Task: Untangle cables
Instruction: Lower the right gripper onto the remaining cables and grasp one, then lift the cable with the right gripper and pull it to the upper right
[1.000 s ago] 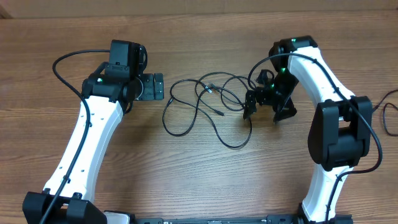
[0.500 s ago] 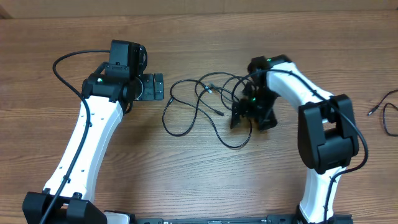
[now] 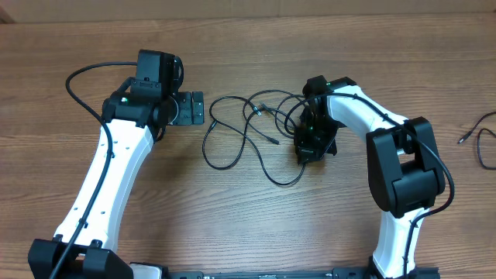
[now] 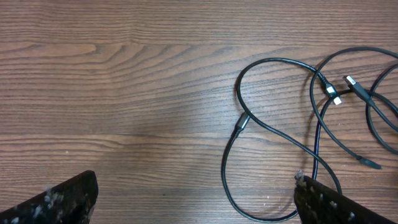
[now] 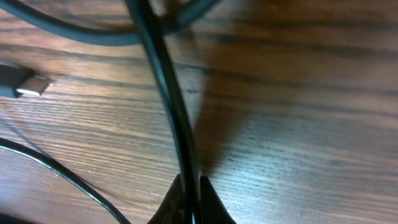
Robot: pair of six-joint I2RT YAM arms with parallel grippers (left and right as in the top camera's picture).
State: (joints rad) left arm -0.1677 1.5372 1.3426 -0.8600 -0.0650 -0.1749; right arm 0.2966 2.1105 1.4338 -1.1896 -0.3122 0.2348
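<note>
Right wrist view: right gripper [image 5: 189, 198] clamped on one strand of thin black flexible cables [image 5: 163, 81]; rest of tangle ahead and left of it. Silver-tipped plug [image 5: 26, 86] up-left of fingertips. Suggest slow outward pull, watching for loops snagging. Left gripper [image 3: 194, 108] jaws apart, empty, beyond tangle.

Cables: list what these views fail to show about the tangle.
1. Overhead: the right hand covers the cables' right-side crossings.
2. Right wrist: close and blurred; only a few strands and one plug show.
3. Left wrist: loops run off the right edge; the left hand's fingers are cropped at the bottom.
</note>
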